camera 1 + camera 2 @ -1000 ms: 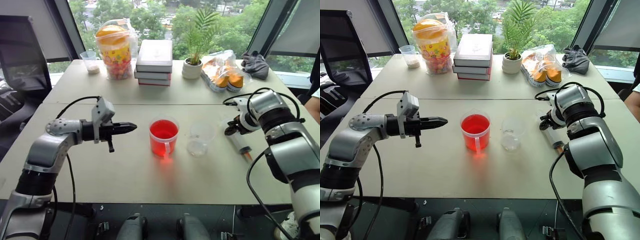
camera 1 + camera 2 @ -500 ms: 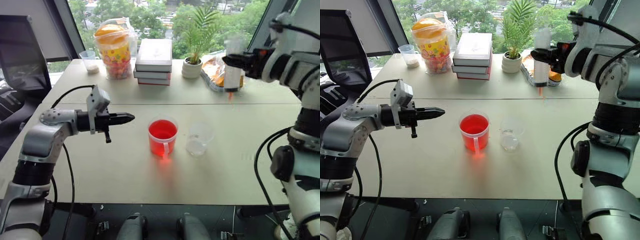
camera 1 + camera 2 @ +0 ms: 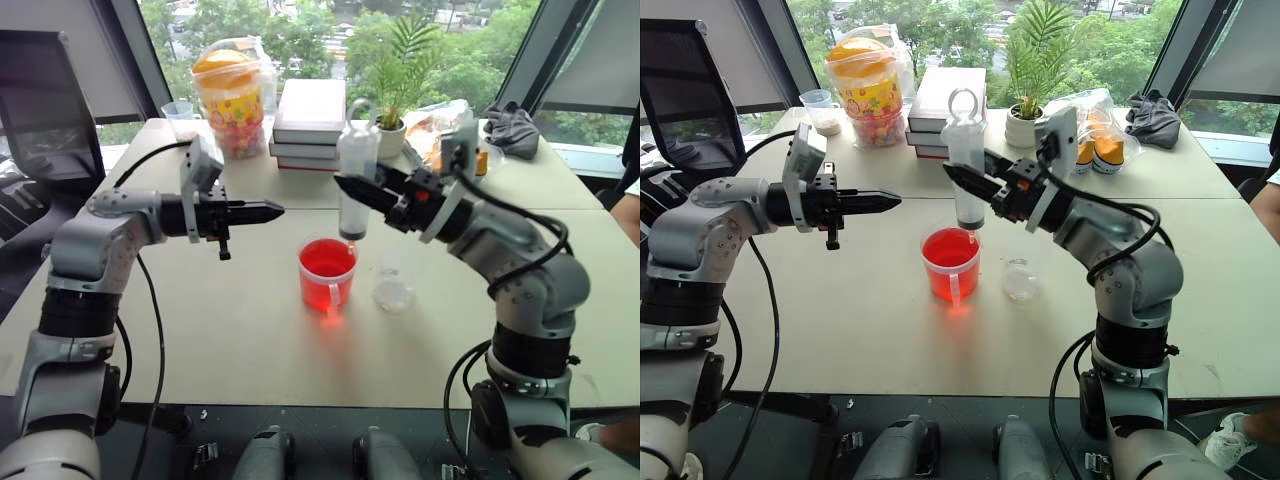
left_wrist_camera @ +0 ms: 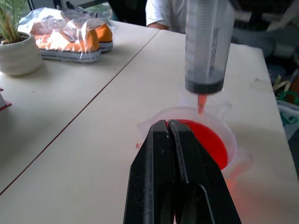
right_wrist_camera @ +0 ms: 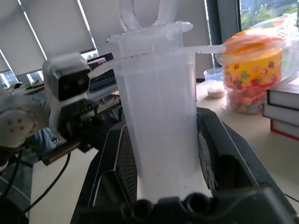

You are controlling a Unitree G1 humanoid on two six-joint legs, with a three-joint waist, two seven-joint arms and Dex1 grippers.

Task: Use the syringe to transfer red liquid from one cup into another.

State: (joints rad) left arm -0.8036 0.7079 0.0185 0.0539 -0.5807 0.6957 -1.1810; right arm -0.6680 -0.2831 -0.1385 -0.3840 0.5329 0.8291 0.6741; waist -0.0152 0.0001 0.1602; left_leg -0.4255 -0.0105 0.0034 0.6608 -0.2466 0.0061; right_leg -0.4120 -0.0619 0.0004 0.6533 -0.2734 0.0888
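While the right hand [image 3: 975,187] clasps the syringe [image 3: 965,170] upright, its orange tip hangs just above the red cup [image 3: 951,263].
Black fingers clamp the clear barrel on both sides, ring plunger on top. On the pale surface [image 3: 880,330] the small cup [image 3: 1021,280] stands just beside the red cup, on the robot's right. From the left, the left hand [image 3: 885,202] points level at the syringe, fingers pressed together, holding nothing.

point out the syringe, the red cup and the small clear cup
syringe [image 3: 966,165], right eye view, on the clear barrel
red cup [image 3: 951,270], right eye view, on its front wall
small clear cup [image 3: 1021,281], right eye view, on its rounded base
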